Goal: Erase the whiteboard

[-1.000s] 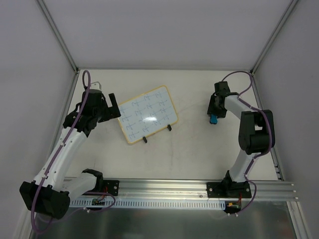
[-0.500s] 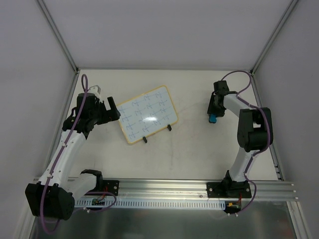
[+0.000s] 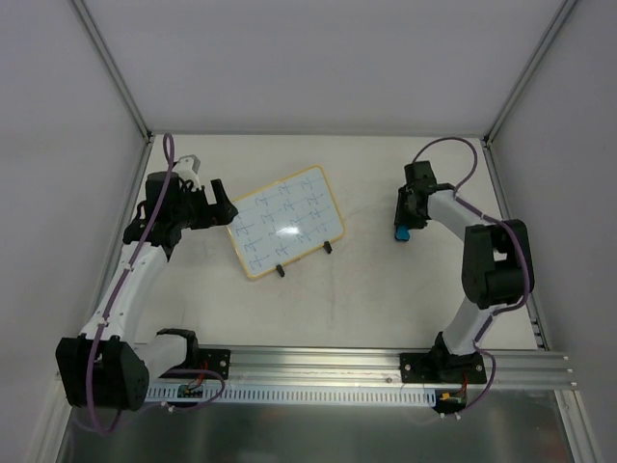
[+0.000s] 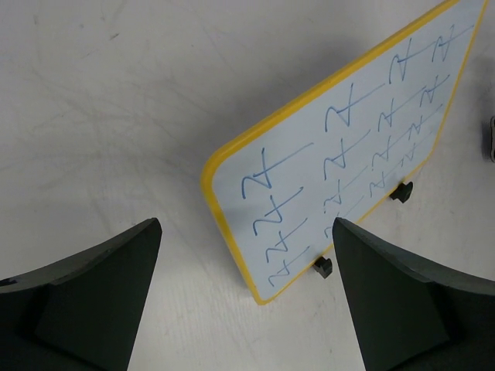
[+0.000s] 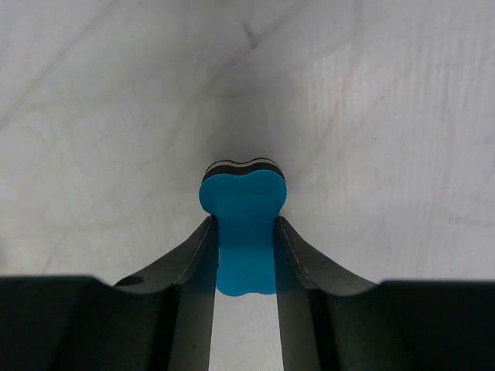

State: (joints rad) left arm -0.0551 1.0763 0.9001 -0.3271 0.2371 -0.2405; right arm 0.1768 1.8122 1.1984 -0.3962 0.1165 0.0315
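Note:
The whiteboard (image 3: 286, 221) lies tilted on the table, white with a yellow rim, two black tabs on its near edge and rows of blue scribbles. It also shows in the left wrist view (image 4: 348, 139). My left gripper (image 3: 223, 204) is open and empty just left of the board's left edge; in the left wrist view (image 4: 244, 294) its jaws stand wide apart over the board's corner. My right gripper (image 3: 401, 228) is shut on a blue eraser (image 5: 243, 224), well right of the board. The eraser also shows in the top view (image 3: 399, 233).
The table (image 3: 366, 280) is a pale surface with white walls at the back and sides. A metal rail (image 3: 318, 371) with both arm bases runs along the near edge.
My left gripper has swung back and closer to the board's left edge. My right gripper has moved a little left with the eraser.

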